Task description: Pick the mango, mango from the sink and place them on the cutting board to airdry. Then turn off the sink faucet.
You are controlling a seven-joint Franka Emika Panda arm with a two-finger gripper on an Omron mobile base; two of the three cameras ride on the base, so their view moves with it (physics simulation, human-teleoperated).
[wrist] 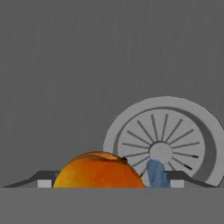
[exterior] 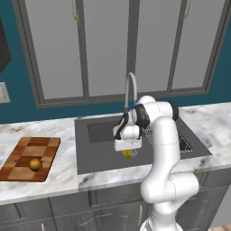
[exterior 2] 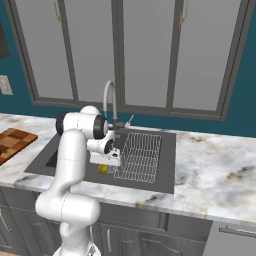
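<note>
One orange-brown mango (exterior: 35,164) lies on the checkered cutting board (exterior: 25,151), which sits on the counter left of the sink (exterior: 101,158). The other mango (exterior: 127,154) (exterior 2: 103,169), yellow-green from the base views and orange in the hand view (wrist: 98,170), rests on the sink floor beside the round drain (wrist: 162,140). My gripper (exterior: 128,151) (exterior 2: 104,166) (wrist: 109,183) points straight down over it, open, one fingertip on each side of the fruit and a gap left on the drain side. The silver gooseneck faucet (exterior: 131,90) (exterior 2: 109,97) arches just behind my hand.
A wire rack (exterior 2: 140,155) fills the sink's right part, close to my hand. A thin blue stream of water (wrist: 156,173) falls by the drain. Marble counter (exterior 2: 215,165) runs on both sides; grey cabinet doors stand behind.
</note>
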